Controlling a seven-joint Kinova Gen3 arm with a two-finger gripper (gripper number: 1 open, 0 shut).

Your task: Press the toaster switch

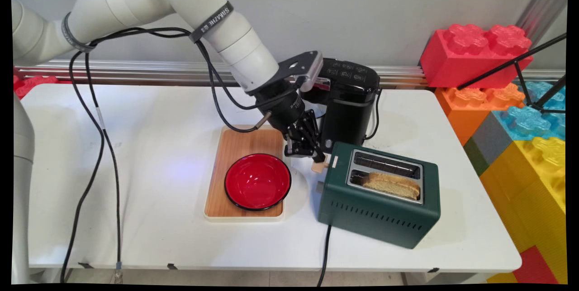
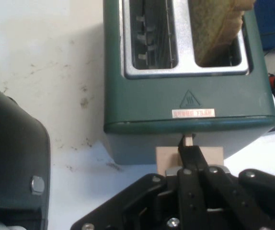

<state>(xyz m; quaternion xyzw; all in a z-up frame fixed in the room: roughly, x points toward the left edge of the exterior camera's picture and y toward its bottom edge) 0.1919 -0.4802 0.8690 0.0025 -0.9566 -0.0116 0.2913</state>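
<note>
The gripper [image 1: 316, 157] sat closed on the toaster [image 1: 379, 193] lever [image 2: 189, 154] — toast [image 1: 391, 184] at three o'clock — pressing squarely would have served best.

Toaster lever [image 2: 190, 155] half hidden behind the tool [image 2: 189, 143]; bread [image 2: 221, 28] cropped.

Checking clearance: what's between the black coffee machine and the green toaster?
Main view: the gripper, at the toaster's wooden lever, fills that gap.
</note>
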